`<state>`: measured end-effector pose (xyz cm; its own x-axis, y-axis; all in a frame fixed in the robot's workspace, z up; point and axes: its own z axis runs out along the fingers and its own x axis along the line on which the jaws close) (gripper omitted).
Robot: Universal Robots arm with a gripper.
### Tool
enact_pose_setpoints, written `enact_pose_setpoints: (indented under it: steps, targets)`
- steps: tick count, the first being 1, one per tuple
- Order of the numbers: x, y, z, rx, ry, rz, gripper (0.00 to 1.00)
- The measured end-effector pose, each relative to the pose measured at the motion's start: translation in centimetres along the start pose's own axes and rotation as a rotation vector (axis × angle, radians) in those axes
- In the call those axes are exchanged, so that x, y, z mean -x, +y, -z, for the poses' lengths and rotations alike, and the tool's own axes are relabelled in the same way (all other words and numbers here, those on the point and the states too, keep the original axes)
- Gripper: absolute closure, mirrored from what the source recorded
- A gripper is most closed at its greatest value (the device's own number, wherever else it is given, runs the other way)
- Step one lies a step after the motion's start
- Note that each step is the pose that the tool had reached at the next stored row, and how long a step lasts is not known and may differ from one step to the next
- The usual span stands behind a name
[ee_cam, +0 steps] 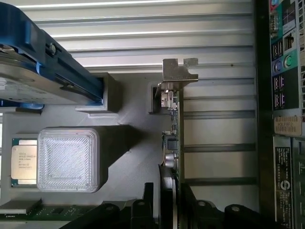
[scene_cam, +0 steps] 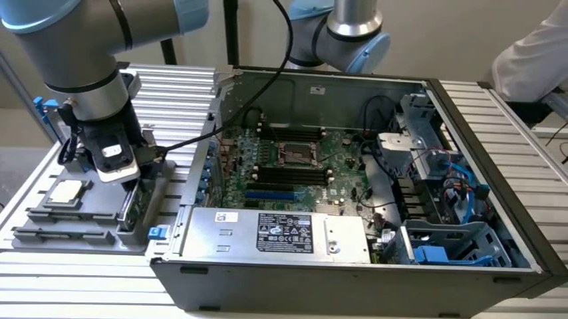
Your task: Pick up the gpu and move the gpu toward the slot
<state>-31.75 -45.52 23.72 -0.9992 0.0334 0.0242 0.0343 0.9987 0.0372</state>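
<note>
Zero lift so far: the gripper (ee_cam: 169, 204) has its claw spread astride the gpu (ee_cam: 173, 121), with the card still seated in the grey tray (scene_cam: 53, 229) at lower left of the exterior view. The move toward the slot is all left to do.

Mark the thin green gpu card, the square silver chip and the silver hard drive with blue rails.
thin green gpu card (ee_cam: 177, 124), wrist view, on its long edge.
square silver chip (ee_cam: 24, 160), wrist view, on its metal lid.
silver hard drive with blue rails (ee_cam: 28, 83), wrist view, on its flat metal face.

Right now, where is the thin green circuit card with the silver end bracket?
The green circuit card stands on edge in the grey tray at the exterior view's left, outside the computer case, under the gripper.
</note>
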Motion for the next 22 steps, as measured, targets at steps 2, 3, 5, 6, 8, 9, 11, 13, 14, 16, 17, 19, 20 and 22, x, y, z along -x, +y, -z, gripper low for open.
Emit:
enact_pose_setpoints:
  steps: [2, 3, 5, 6, 8, 9, 11, 13, 14, 16, 17, 19, 20, 22]
  targets:
    - [0.00, 0.03, 0.00, -0.0001, 0.0022, 0.000, 0.67]
    - [0.00, 0.04, 0.00, -0.0002, 0.0033, 0.000, 0.70]
    - [-0.01, 0.05, 0.00, -0.0003, 0.0056, 0.000, 0.74]
    - [-0.01, 0.05, 0.00, -0.0003, 0.0067, 0.000, 0.74]
    - [-0.01, 0.05, 0.00, -0.0003, 0.0093, 0.000, 0.74]
    - [-0.01, 0.05, 0.00, -0.0004, 0.0106, 0.000, 0.74]
    - [-0.01, 0.05, 0.00, -0.0005, 0.0127, -0.001, 0.74]
    - [0.00, 0.05, 0.00, -0.0005, 0.0136, -0.001, 0.74]
    - [0.00, 0.05, 0.00, -0.0004, 0.0138, -0.001, 0.74]
    - [0.00, 0.05, 0.00, -0.0005, 0.0139, -0.001, 0.74]
    - [0.00, 0.05, 0.00, -0.0005, 0.0139, -0.001, 0.74]
    - [0.00, 0.05, 0.00, -0.0005, 0.0139, -0.001, 0.74]
    - [0.00, 0.05, 0.00, -0.0005, 0.0139, -0.001, 0.74]
    - [0.00, 0.05, 0.00, -0.0005, 0.0139, -0.001, 0.74]
